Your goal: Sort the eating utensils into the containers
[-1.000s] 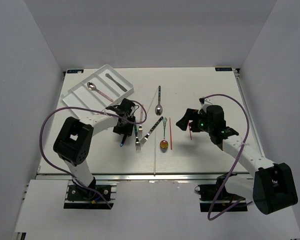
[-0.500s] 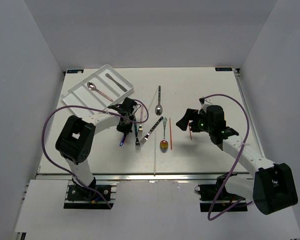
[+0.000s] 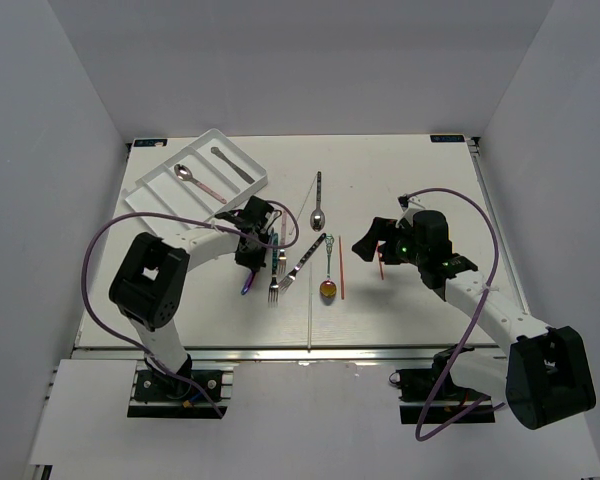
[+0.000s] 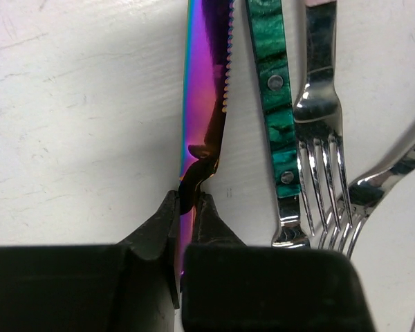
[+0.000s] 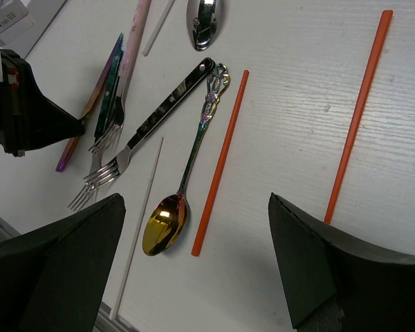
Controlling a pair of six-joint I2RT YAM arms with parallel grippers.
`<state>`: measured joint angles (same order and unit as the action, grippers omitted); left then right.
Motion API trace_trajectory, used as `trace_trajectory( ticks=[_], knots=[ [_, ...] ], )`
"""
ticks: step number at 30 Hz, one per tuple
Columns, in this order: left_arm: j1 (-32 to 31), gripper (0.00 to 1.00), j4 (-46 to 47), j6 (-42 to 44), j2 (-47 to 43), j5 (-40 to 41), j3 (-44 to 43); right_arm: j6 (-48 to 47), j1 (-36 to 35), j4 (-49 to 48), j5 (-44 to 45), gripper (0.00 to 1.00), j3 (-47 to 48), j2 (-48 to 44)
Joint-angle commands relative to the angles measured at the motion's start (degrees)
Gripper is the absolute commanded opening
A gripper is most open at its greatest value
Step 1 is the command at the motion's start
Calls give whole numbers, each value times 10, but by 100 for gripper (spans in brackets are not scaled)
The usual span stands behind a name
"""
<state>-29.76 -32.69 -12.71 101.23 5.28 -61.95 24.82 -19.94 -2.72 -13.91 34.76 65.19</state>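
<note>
Beside forks [image 4: 324, 200], left tool [image 4: 187, 206] nipped onto iridescent knife [image 4: 205, 90], arm [image 3: 208, 238] stretched low; right tool [image 5: 194, 257] gaping, empty.

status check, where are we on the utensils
Left tool shut on rainbow knife. Right tool open, empty, over red sticks. Knife not yet in tray. Green-handled fork close beside knife.

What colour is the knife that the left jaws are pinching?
Iridescent purple-to-rainbow, with a serrated edge; the knife shows best in the left wrist view.
</note>
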Motion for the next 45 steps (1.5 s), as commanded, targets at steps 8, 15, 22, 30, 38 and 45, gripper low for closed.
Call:
trace_trajectory(
  ticks=[8, 15, 22, 30, 38, 45],
  knots=[
    [-4, 0, 0, -1, -61, -4, 3, -9, -2, -6, -14, 89, 11, -1],
    [-4, 0, -2, 1, -73, 7, -3, -9, -2, -6, -15, 89, 11, 0],
    [-4, 0, 9, -16, -92, 21, -16, -9, -2, -7, -16, 89, 11, 3],
    [-3, 0, 24, -54, -102, 79, -88, -9, -2, -6, -15, 89, 10, 0],
    [47, 0, 53, -115, -21, 119, -243, -8, -2, -6, -16, 89, 10, -1],
    [109, 0, 80, -173, 112, 111, -449, -8, -2, -7, -16, 88, 9, 0]
  ],
)
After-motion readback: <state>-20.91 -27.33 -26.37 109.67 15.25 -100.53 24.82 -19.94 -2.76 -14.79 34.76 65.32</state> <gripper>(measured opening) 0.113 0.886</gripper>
